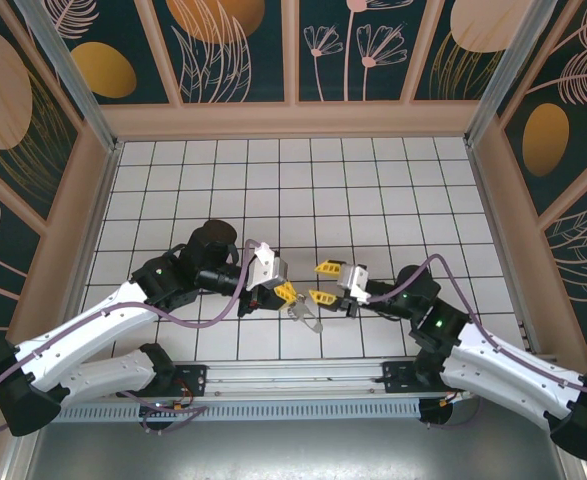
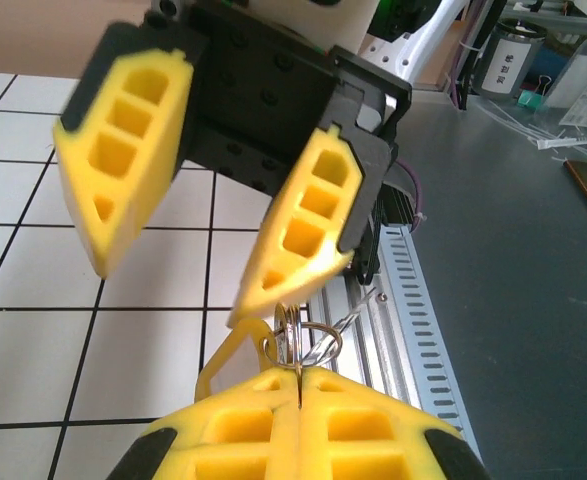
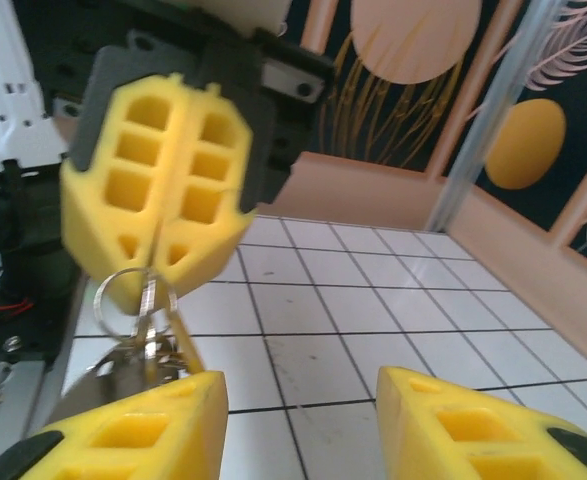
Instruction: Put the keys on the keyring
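Observation:
My left gripper [image 1: 285, 293] is shut on a silver keyring [image 2: 305, 338], pinching its edge between the yellow pads. Silvery keys [image 1: 304, 317] hang from the ring well above the tiles, and in the right wrist view they [image 3: 108, 368] dangle under the ring [image 3: 123, 292] beside a thin yellowish piece [image 3: 181, 342]. My right gripper [image 1: 323, 282] faces the left one from the right, open, with nothing between its fingers. Its left finger [image 3: 123, 430] sits close under the hanging keys. In the left wrist view the nearer right finger [image 2: 303, 232] is close to the top of the ring.
White tiled floor [image 1: 373, 200] stretches behind the grippers, walled by patterned panels. An aluminium rail [image 1: 293, 378] runs along the near edge, well below the hanging keys. Cables loop over both arms.

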